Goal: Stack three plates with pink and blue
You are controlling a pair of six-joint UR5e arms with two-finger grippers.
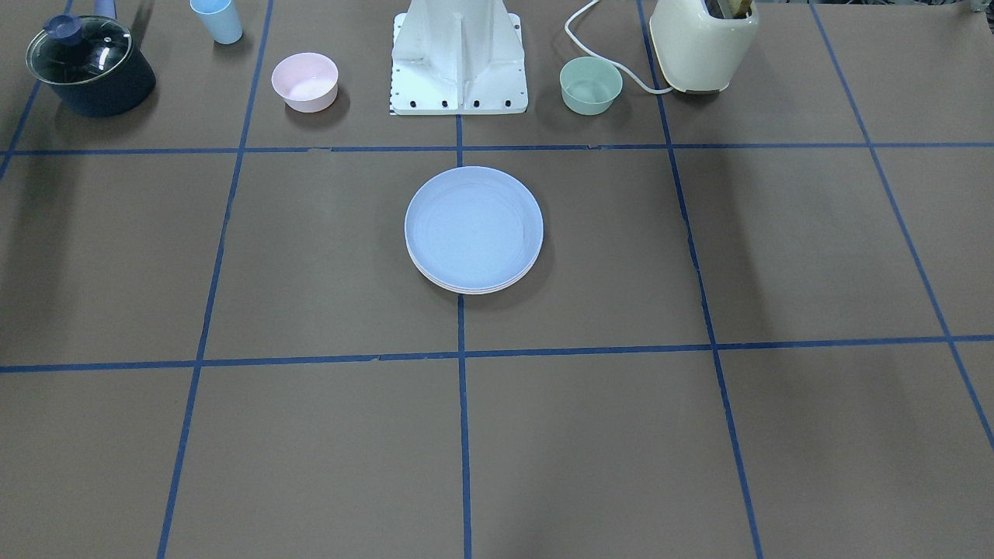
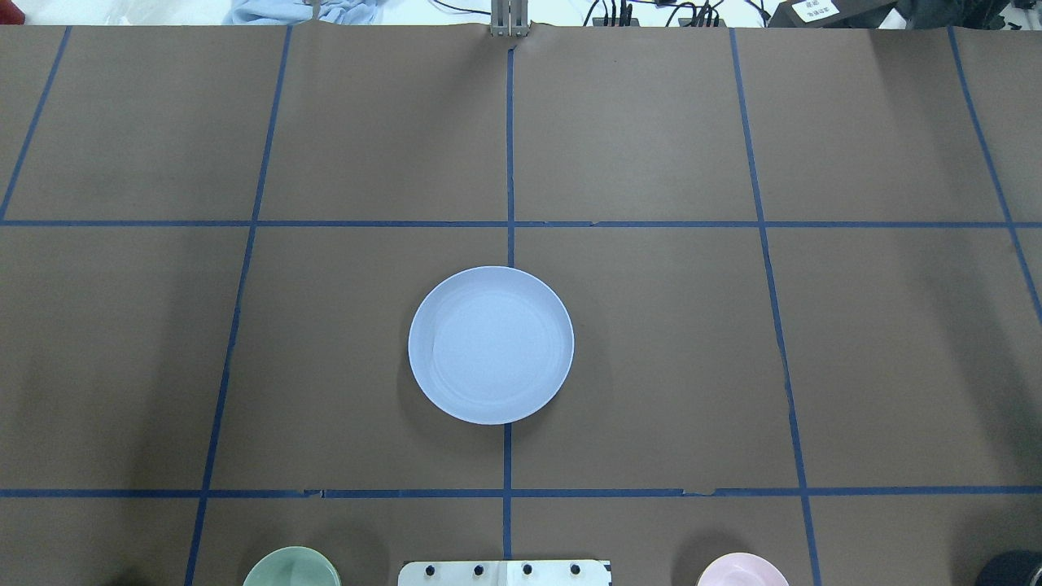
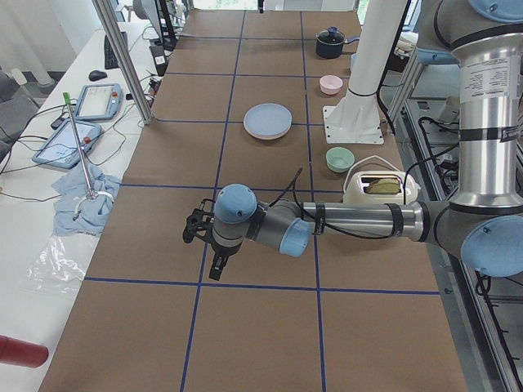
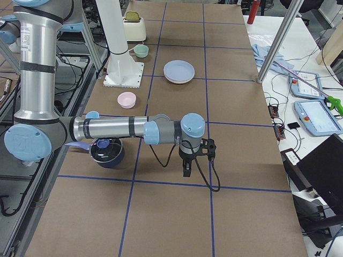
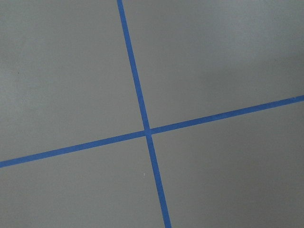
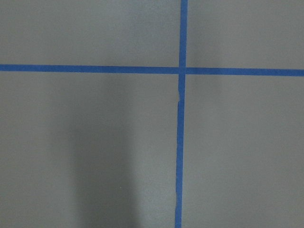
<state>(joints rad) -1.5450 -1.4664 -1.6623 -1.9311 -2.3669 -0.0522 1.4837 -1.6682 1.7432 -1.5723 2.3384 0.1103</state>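
Note:
A light blue plate (image 1: pixel 474 229) lies on top of a stack at the table's middle, also in the overhead view (image 2: pixel 491 345). Pale rims of two more plates (image 1: pixel 466 289) show under its near edge; their colours are hard to tell. My left gripper (image 3: pixel 217 265) hangs over bare table far from the stack, toward the table's left end. My right gripper (image 4: pixel 186 167) hangs over bare table toward the right end. Both show only in the side views, so I cannot tell whether they are open or shut. Both wrist views show only brown table and blue tape.
Along the robot's side stand a pink bowl (image 1: pixel 304 81), a mint-green bowl (image 1: pixel 591 85), a light blue cup (image 1: pixel 217 19), a dark pot with a glass lid (image 1: pixel 89 66), a cream toaster (image 1: pixel 703 43) and the white robot base (image 1: pixel 458 62).

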